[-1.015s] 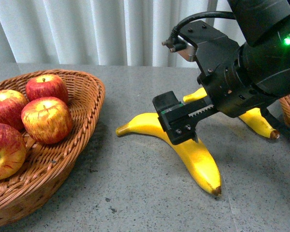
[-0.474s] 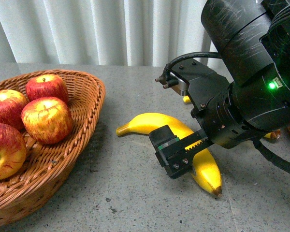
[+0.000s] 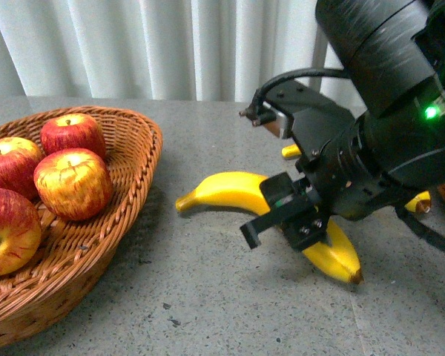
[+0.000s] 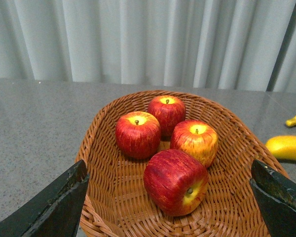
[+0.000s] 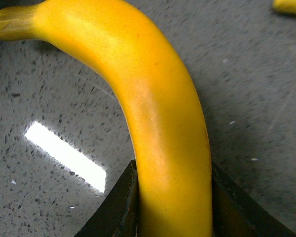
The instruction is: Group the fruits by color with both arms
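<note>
Clamping the smooth curved yellow banana (image 3: pixel 222 189) beside the woven wicker basket (image 3: pixel 144 159): black blocky right gripper (image 3: pixel 293 219). Left gripper (image 4: pixel 170 168) is hovering agape over four glossy streaked apples (image 4: pixel 138 133) inside that basket.

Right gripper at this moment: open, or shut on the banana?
The right gripper is shut on the banana: the right wrist view shows both jaws pressed against its sides.
</note>
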You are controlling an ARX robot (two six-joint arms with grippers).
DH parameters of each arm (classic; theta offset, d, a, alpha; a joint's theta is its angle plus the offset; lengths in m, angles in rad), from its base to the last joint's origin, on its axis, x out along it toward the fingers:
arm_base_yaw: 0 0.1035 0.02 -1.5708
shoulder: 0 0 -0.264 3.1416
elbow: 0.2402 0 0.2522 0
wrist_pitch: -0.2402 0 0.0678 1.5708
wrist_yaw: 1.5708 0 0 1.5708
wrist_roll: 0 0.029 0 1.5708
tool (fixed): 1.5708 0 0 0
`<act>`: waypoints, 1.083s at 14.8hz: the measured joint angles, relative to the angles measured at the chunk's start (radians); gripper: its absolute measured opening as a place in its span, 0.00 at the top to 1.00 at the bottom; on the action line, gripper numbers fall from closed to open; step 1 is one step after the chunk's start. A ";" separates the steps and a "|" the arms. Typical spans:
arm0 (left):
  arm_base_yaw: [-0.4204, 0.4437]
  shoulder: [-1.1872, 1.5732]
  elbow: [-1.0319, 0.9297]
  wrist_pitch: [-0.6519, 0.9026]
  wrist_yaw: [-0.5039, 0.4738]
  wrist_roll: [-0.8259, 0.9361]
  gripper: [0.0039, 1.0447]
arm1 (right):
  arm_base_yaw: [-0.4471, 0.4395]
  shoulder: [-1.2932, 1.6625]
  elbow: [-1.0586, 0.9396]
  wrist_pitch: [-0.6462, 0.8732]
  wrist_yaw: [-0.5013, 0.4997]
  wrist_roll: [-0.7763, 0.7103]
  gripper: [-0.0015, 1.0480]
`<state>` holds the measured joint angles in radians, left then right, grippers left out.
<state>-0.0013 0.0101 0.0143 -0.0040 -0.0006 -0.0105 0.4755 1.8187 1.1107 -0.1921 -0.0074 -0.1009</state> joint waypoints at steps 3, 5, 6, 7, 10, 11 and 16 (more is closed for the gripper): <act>0.000 0.000 0.000 0.000 0.000 0.000 0.06 | -0.158 -0.133 0.102 -0.041 -0.060 0.010 0.70; 0.000 0.000 0.000 0.000 0.000 0.000 0.06 | -0.252 -0.201 0.105 -0.016 -0.127 0.027 0.70; 0.000 0.000 0.000 0.000 0.000 0.000 0.06 | -0.317 -0.240 0.097 0.004 -0.166 0.029 0.70; 0.000 0.000 0.000 0.000 0.000 0.000 0.06 | -0.379 -0.274 0.080 0.016 -0.190 0.021 0.70; 0.000 0.000 0.000 0.000 0.000 0.000 0.06 | -0.674 -0.360 -0.119 0.087 -0.281 -0.180 0.70; 0.000 0.000 0.000 0.000 0.000 0.000 0.06 | -0.735 -0.368 -0.175 0.102 -0.291 -0.256 0.70; 0.000 0.000 0.000 0.000 0.000 0.000 0.06 | -0.855 -0.401 -0.240 0.046 -0.366 -0.422 0.70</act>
<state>-0.0013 0.0101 0.0139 -0.0040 -0.0002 -0.0105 -0.3794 1.4178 0.8707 -0.1463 -0.3737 -0.5224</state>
